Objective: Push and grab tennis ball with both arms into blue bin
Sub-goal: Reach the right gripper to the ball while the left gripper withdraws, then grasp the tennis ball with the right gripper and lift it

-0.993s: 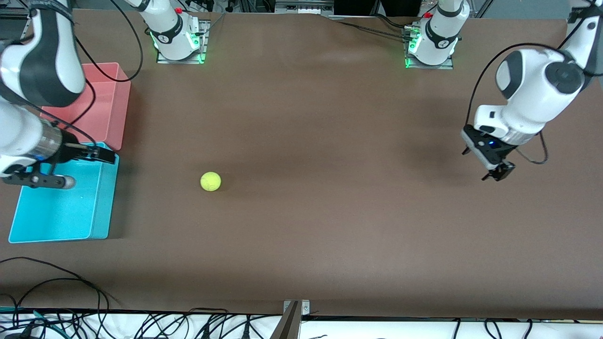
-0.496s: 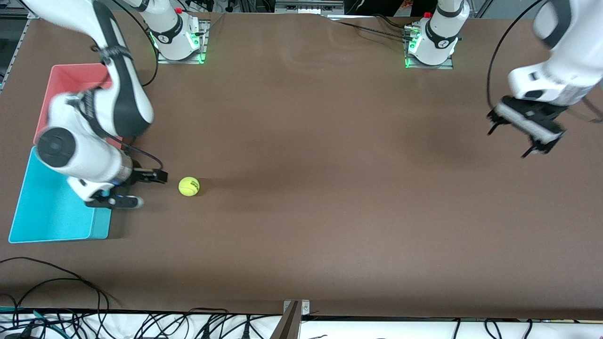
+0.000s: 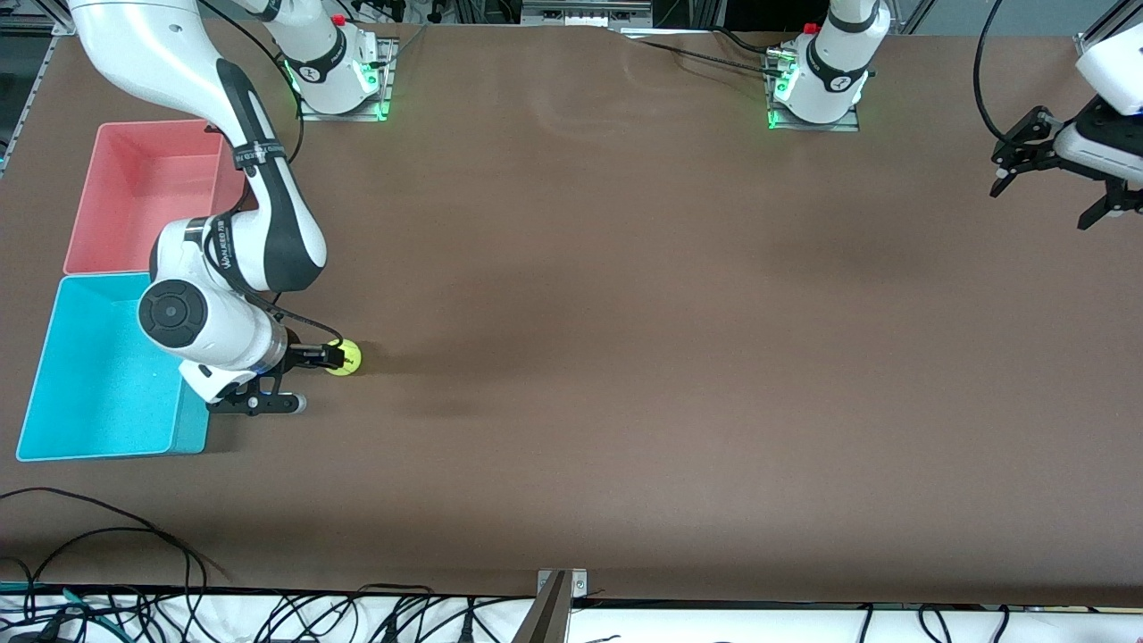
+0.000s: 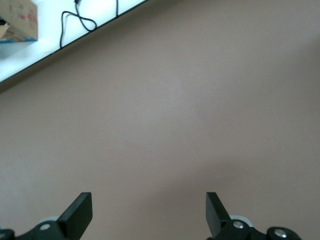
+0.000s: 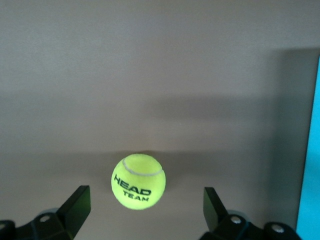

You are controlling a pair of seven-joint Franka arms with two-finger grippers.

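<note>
Yellow-green tennis ball point(image 3: 345, 357) sits on the brown surface point(image 3: 625, 313) just beside the blue bin point(image 3: 98, 420). I have the right claw point(image 3: 299, 379) coming down with fingers spread above it, to clamp it. Left claw point(image 3: 1063, 170), also spread, waits over its own end.

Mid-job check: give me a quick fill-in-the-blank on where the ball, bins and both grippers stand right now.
1. The tennis ball lies on the table below the open fingers of the ____ gripper.
2. The bin beside the ball, nearer the front camera than the pink bin, is colored ____.
3. The left gripper, its fingers open, holds ____.
4. Printed on the ball above "TEAM" is the word ____.

Missing words: right; blue; nothing; HEAD
</note>
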